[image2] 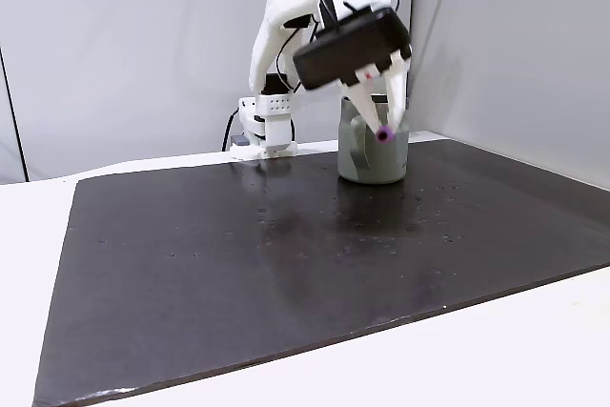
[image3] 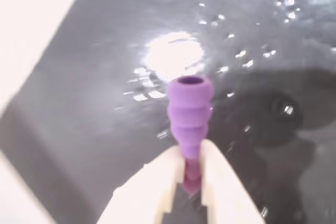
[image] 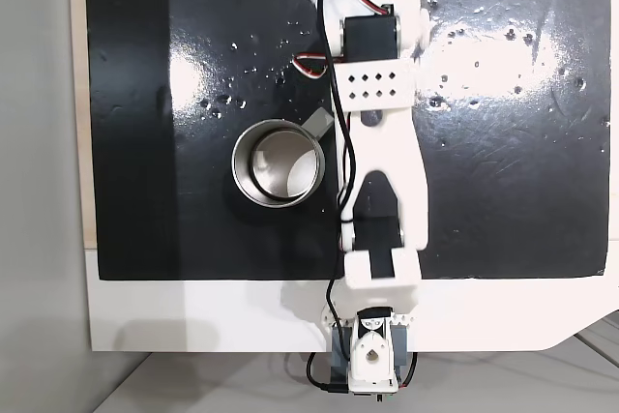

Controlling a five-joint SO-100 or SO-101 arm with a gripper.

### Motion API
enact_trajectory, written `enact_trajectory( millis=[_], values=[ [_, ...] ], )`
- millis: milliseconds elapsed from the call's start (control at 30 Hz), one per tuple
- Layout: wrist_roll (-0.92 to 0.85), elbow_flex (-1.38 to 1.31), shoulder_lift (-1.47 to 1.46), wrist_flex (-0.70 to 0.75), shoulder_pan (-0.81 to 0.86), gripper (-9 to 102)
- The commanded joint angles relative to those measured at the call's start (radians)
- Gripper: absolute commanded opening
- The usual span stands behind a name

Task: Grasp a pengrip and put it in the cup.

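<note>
My gripper (image3: 192, 156) is shut on the lower end of the pengrip (image3: 190, 107), a light-purple ribbed cylinder that sticks out past the white fingertips. In a fixed view the gripper (image2: 386, 127) hangs well above the black mat, and the pengrip (image2: 385, 134) shows as a small purple tip. The cup (image2: 373, 155), a shiny silver mug, stands behind it on the mat. Seen from above, the cup (image: 278, 162) sits just left of the white arm (image: 384, 142), its short handle toward the arm and its pale inside showing.
A black mat (image2: 238, 264) covers most of the white table (image2: 534, 350). The arm's base (image: 372, 350) is clamped at the table edge near the cup. Bright glare patches lie on the mat (image: 193, 74).
</note>
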Motion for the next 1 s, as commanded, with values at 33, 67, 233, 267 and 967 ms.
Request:
enact_trajectory(
  millis=[33,67,233,267,967],
  values=[
    [0.066,0.083,0.281,0.046,-0.005,0],
    [0.078,0.118,0.336,0.060,-0.015,0],
    [0.129,0.302,0.569,0.106,-0.094,0],
    [0.138,0.347,0.609,0.109,-0.114,0],
    [0.328,0.795,0.996,0.325,-0.531,0]
  ],
)
